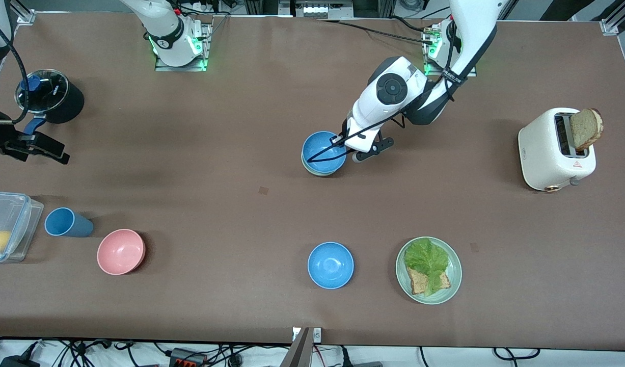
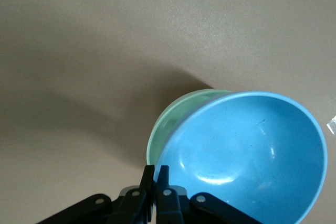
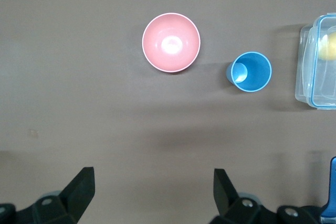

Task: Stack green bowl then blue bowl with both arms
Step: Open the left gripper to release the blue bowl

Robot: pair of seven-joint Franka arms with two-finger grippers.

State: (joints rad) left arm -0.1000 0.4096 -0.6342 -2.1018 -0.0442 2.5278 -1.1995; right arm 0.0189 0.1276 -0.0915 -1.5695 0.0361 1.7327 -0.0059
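Left gripper (image 1: 349, 148) sits low at mid-table, its fingers (image 2: 156, 190) pinched together on the rim of the blue bowl (image 1: 323, 151). That bowl rests tilted inside the green bowl (image 2: 173, 120), whose pale rim shows under and beside it in the left wrist view; in the front view only a thin green edge shows below the blue. The nested pair stands on the table (image 1: 241, 102) in the middle, closer to the left arm's base than to the front camera. A second blue bowl (image 1: 330, 265) stands alone nearer the front camera, just beside a green plate (image 1: 453, 285) with lettuce and toast. Right gripper (image 1: 42, 145) waits up over the right arm's end of the table, jaws spread wide, nothing between them; its wrist view looks down on a pink bowl (image 3: 171, 42), a blue cup (image 3: 252, 72) standing beside it, and a clear lidded container (image 3: 316, 66). A black pot with glass lid (image 1: 48, 97) stands at that same end, and a white toaster (image 1: 554, 150) with a bread slice (image 1: 586, 127) sticking up stands toward the left arm's end.
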